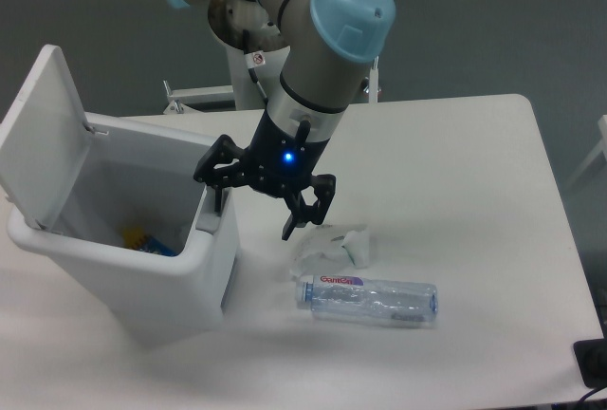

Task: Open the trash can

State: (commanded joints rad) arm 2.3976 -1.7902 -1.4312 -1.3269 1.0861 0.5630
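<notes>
The white trash can (180, 272) stands at the table's left side with its lid (43, 130) swung up and leaning back to the left. Its inside shows, with something blue and yellow at the bottom. My gripper (253, 215) is open at the bin's right rim. One black finger (218, 196) rests on the grey latch (208, 216) at that rim, the other finger (299, 215) hangs in the air to the right. Nothing is held between them.
A clear plastic bottle (370, 298) with a blue label lies on its side right of the bin. A crumpled white wrapper (334, 242) sits just behind it, below my right finger. A dark object (593, 363) is at the table's lower right corner.
</notes>
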